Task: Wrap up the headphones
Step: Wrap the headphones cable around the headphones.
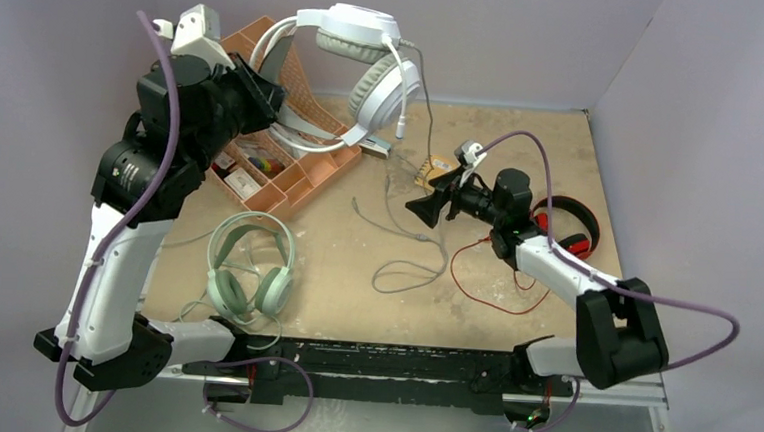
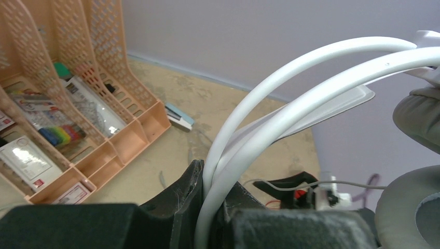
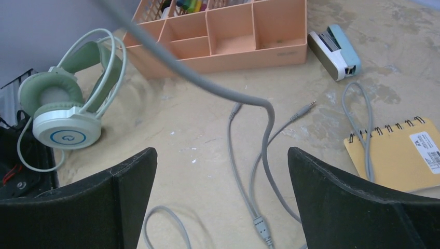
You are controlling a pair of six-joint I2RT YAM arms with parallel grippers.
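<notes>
My left gripper (image 1: 265, 94) is shut on the headband of the white headphones (image 1: 357, 64) and holds them high above the back of the table. In the left wrist view the white band (image 2: 290, 88) is clamped between the jaws of the left gripper (image 2: 218, 192). The grey cord (image 1: 428, 129) hangs down and loops on the table (image 1: 410, 268). My right gripper (image 1: 424, 207) is open and empty above that cord (image 3: 264, 155), which lies between the jaws of the right gripper (image 3: 222, 171). The mint-green headphones (image 1: 250, 268) lie front left (image 3: 67, 104). The red and black headphones (image 1: 568, 227) lie partly behind my right arm, with their red cord (image 1: 484, 282) beside them.
A peach desk organiser (image 1: 282, 150) with small items stands back left, also in the right wrist view (image 3: 233, 41). A small blue and white stapler (image 3: 334, 52) and a yellow spiral notebook (image 3: 399, 153) lie near the cord. Walls enclose the back and sides.
</notes>
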